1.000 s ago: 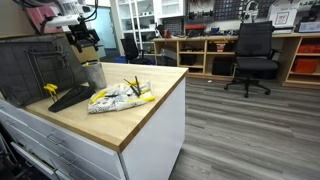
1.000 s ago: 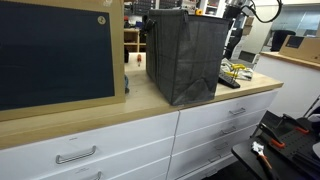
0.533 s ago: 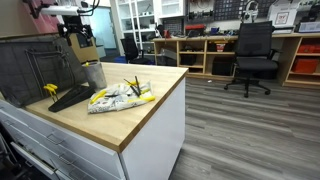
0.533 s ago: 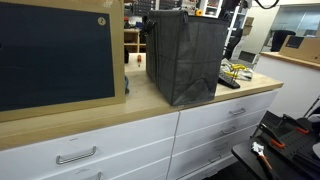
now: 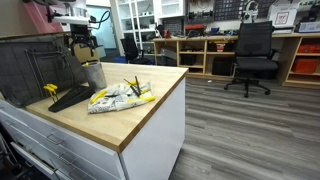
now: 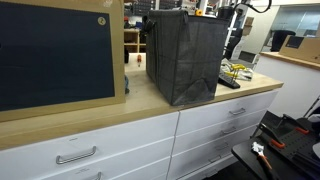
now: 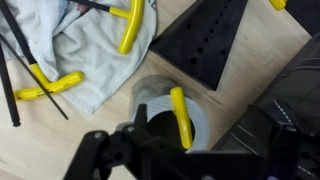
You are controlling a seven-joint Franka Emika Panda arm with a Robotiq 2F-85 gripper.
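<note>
The gripper (image 5: 82, 46) hangs spread wide, holding nothing, above the gray cup (image 7: 148, 97); a yellow-handled tool (image 7: 180, 115) stands inside the cup; a cloth (image 7: 85, 55) lies just beside it on the counter (image 5: 150, 112).

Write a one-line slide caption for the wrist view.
Open gripper above a gray cup holding a yellow-handled tool, beside a white cloth and a black perforated block on a wooden countertop.

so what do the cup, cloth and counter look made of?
Cup: probably matte grey plastic, possibly metal; smooth, dull rim.
Cloth: soft pale fabric, creased and folded.
Counter: light wood with a butcher-block look and satin finish; could be laminate.
</note>
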